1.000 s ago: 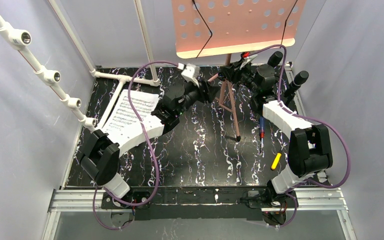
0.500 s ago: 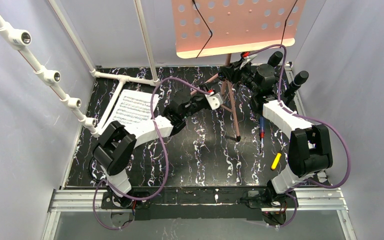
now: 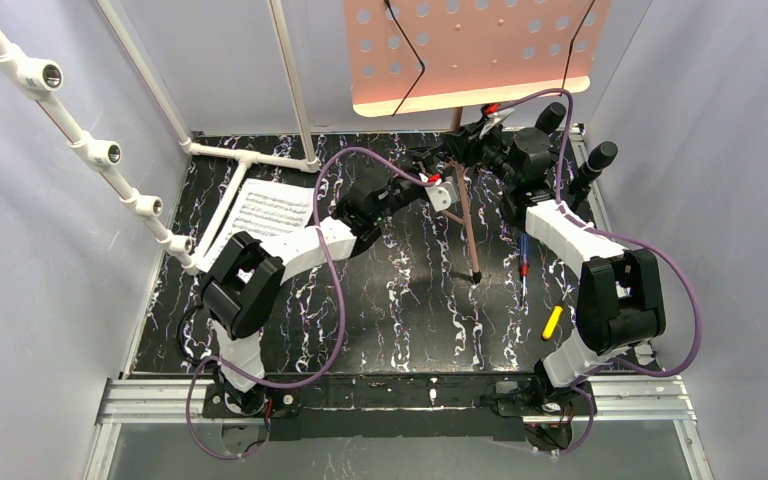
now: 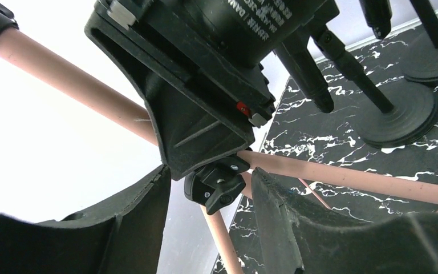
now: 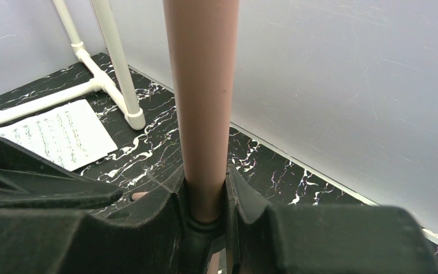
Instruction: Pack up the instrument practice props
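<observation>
Right wrist: right pincer (image 5: 204, 201) clenches the pink post (image 5: 202, 85), likely steadying it while released left pincer (image 4: 210, 174) brackets the knob (image 4: 217, 188).

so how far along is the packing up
Nothing looks packed yet. The music stand stands upright, the sheet music lies on the table and both microphones stand at the far right. In hand: the right gripper is clamped on the stand's pole, and the left gripper sits open around the black knob where the legs meet. Left: folding the stand, then gathering the sheet music and microphones.
</observation>
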Robot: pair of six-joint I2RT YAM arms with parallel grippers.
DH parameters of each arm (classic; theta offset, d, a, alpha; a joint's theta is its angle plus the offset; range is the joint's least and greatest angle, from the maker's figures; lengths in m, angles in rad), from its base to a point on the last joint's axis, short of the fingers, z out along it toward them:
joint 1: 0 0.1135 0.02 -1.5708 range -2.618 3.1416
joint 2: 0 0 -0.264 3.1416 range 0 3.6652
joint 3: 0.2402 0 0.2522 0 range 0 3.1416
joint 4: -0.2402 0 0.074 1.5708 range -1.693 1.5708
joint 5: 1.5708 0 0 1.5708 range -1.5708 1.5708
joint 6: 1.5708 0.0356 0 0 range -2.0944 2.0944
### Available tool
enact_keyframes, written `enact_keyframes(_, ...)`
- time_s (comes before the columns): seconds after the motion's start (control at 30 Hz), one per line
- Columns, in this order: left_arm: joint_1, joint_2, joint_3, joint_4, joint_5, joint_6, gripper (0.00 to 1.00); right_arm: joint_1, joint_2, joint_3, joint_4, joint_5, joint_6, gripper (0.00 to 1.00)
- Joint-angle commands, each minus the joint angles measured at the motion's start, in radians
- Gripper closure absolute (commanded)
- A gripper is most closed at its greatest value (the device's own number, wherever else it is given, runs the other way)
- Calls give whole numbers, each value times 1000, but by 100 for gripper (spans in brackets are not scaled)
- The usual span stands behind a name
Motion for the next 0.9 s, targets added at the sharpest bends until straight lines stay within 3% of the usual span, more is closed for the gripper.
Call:
enact_keyframes(0.0,8,31,45,-1,5,46,49,16,40,-3,-170,-47,-13,99)
enact_keyframes(0.3,21,85,105,-22,-17,37,53,16,40,2,-177,-48,-35,99)
enact_keyframes(0.53,21,61,75,12,-35,-103,88,17,41,0,-171,-53,-28,99)
enact_keyframes(0.67,20,25,52,29,-91,-298,98,17,42,-4,-162,-56,-22,99)
enact_keyframes(0.87,20,-24,39,30,-205,-811,100,19,43,-4,-153,-60,5,99)
